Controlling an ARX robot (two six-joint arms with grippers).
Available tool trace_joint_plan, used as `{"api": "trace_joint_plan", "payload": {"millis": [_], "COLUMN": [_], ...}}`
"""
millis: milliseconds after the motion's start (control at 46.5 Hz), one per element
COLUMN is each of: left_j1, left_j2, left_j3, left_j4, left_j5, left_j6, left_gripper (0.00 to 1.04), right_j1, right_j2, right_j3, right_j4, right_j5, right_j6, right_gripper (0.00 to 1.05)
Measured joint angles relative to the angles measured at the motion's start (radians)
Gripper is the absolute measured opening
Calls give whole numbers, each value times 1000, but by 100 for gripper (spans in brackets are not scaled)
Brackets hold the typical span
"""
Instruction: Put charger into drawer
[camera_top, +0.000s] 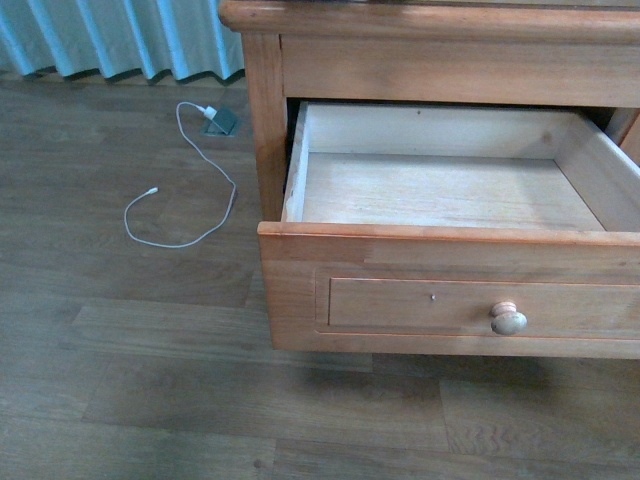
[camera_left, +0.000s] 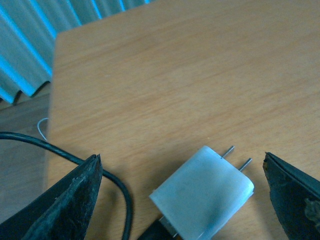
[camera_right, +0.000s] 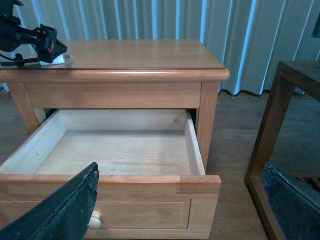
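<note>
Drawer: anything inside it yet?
Nothing visible: the drawer shows only bare pale wood. The strip just behind its front panel is hidden in both views. The charger lies on the nightstand top, between the open jaws of the left gripper.

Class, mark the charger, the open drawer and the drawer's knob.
charger (camera_left: 202, 192), left wrist view, the white plug block's top face.
drawer (camera_top: 440, 190), front view, its bare wooden floor.
knob (camera_top: 508, 319), front view, its rounded front.
</note>
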Motion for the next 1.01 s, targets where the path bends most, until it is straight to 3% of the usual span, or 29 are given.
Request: {"api": "trace_joint_plan", "payload": {"millis": [365, 516, 602, 795, 1010], "left_j1": [2, 1, 1, 3, -14], "left_j2": [45, 45, 45, -1, -248], "left_j3": [46, 51, 52, -34, -261], "left_j4": [-105, -121, -124, 2, 112], "left_j5": [22, 27, 27, 43, 168], "left_j6": [-43, -40, -37, -106, -156], "left_gripper": [98, 69, 62, 61, 61], "right_j1": [0, 0, 0, 0, 0], "right_j2": [0, 0, 0, 0, 0], "right_j3": [0, 0, 0, 0, 0], "right_j4": [0, 0, 0, 0, 0], "right_j5": [0, 0, 0, 0, 0], "right_j6": [0, 0, 0, 0, 0], "right_gripper": [96, 96, 96, 96, 96]}}
